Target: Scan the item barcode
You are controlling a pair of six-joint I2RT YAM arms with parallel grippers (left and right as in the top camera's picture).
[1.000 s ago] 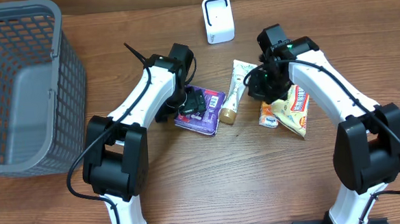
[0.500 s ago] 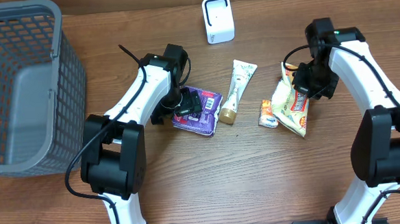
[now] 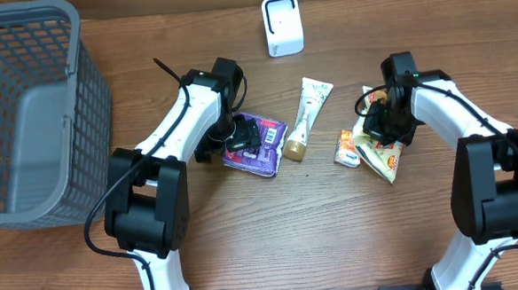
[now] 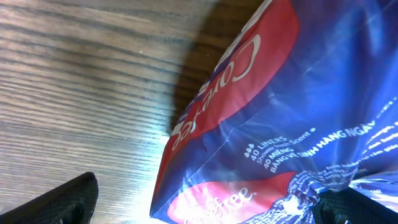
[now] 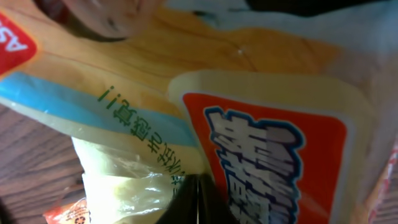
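Observation:
A blue and red Carefree liner packet [image 3: 270, 150] lies on the table, left of centre. My left gripper [image 3: 239, 139] hangs low over its left end, open, with the packet [image 4: 280, 93] lying between the two black fingers [image 4: 56, 202]. A yellow and orange snack bag [image 3: 387, 153] lies to the right. My right gripper [image 3: 378, 126] sits on its upper part, shut, the closed tips [image 5: 198, 202] pressed against the bag's film [image 5: 267, 124]. I cannot tell if any film is pinched. No barcode shows in any view.
A white scanner [image 3: 282, 25] stands at the back centre. A cream tube [image 3: 304, 116] lies between the two items, and a small orange sachet [image 3: 348, 147] lies beside the snack bag. A grey basket [image 3: 88, 101] fills the left side.
My right arm swung out to the right, then came back left and down onto the snack bag. The left arm and the liner packet have hardly moved.

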